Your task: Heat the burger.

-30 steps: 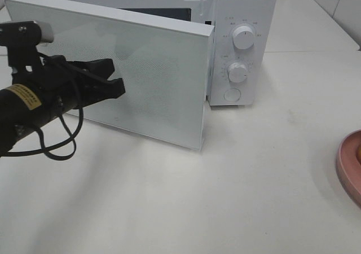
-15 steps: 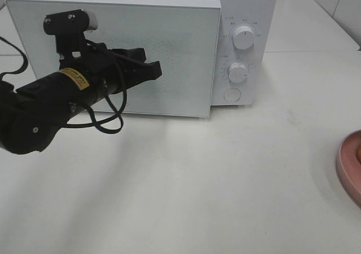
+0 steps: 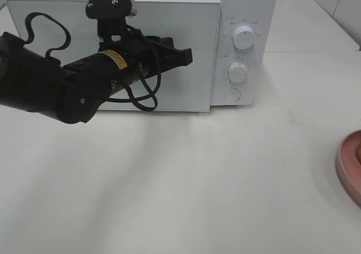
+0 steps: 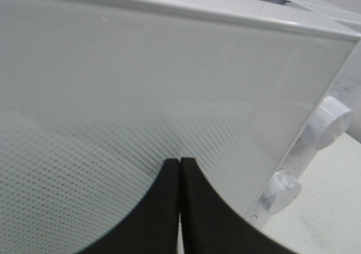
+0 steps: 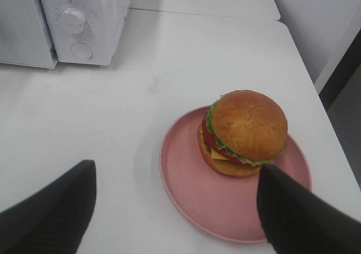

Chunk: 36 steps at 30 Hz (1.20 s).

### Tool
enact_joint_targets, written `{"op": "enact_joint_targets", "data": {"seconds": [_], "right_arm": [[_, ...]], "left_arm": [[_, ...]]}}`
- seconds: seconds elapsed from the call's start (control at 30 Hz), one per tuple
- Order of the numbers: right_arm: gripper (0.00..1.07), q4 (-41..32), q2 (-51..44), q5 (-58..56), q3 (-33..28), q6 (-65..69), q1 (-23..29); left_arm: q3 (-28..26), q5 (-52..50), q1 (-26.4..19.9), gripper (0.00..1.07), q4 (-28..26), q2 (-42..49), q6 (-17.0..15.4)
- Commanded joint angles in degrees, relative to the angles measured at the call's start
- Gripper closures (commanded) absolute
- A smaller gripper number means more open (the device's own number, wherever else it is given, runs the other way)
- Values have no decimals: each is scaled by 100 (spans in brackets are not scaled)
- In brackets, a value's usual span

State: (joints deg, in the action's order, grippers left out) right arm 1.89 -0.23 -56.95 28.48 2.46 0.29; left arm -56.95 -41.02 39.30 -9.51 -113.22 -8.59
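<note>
My L gripper (image 3: 183, 55): jaws pressed together, nothing between, tips at white microwave (image 3: 248, 17) door (image 3: 200, 90) (door slightly ajar, not yet flush w/ body). My R gripper (image 5: 175, 209): jaws spread wide, holding nothing, above pink plate (image 5: 186, 192). Burger (image 5: 243, 132) sits on plate, off-centre, on white table (image 3: 225, 180) well right of microwave. Two knobs, round button on control panel (image 3: 242, 56).

White microwave (image 3: 242, 17) on white table (image 3: 225, 180), door (image 3: 186, 90) slightly ajar; two knobs, one round button.
</note>
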Motion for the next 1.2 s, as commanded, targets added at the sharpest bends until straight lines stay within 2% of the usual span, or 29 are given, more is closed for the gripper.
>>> {"op": "enact_joint_targets", "data": {"seconds": [0.03, 0.07, 0.13, 0.23, 0.57, 0.77, 0.8, 0.83, 0.9, 0.93, 0.97, 1.0, 1.03, 1.07, 1.1, 1.13, 1.2], "right_arm": [[31, -6, -149, -6, 6, -46, -34], [31, -6, -149, -6, 6, -46, -34], [31, -6, -149, -6, 6, -46, -34], [31, -6, -149, -6, 6, -46, -34], [31, -6, -149, -6, 6, -46, -34], [31, -6, -149, -6, 6, -46, -34], [31, -6, -149, -6, 6, -46, -34], [31, -6, -149, -6, 6, -46, -34], [31, -6, -149, -6, 6, -46, -34], [31, -6, -149, -6, 6, -46, -34], [31, -6, -149, -6, 6, -46, -29], [31, -6, -149, -6, 6, -46, -11], [31, -6, -149, -6, 6, -46, -11], [31, -6, -149, -6, 6, -46, -11], [31, -6, -149, -6, 6, -46, -11], [31, -6, -149, -6, 6, -46, -11], [31, -6, -149, -6, 6, -46, -11]], "left_arm": [[-361, -17, -63, 107, -384, -143, 298], [-361, -17, -63, 107, -384, -143, 298], [-510, 52, -103, 107, -625, -201, 602], [-625, 109, -195, 107, -756, -258, 739], [-665, 155, -281, 107, -722, -264, 739], [-590, 980, -172, 107, -481, -23, 739], [-510, 1392, -143, 101, -395, 143, 739], [-510, 1392, -143, 101, -395, 143, 739], [-304, 1960, -80, 75, -212, 418, 739], [-304, 1960, -80, 75, -212, 418, 739], [-160, 2263, -46, 51, -69, 607, 739], [-86, 2441, -34, 39, -11, 705, 710], [-86, 2441, -34, 39, -11, 705, 710], [40, 2859, 17, 12, 0, 917, 716], [97, 3140, 17, 4, 11, 1014, 722], [97, 3140, 17, 4, 11, 1014, 722], [195, 4377, 17, 6, 11, 1415, 722]]}}
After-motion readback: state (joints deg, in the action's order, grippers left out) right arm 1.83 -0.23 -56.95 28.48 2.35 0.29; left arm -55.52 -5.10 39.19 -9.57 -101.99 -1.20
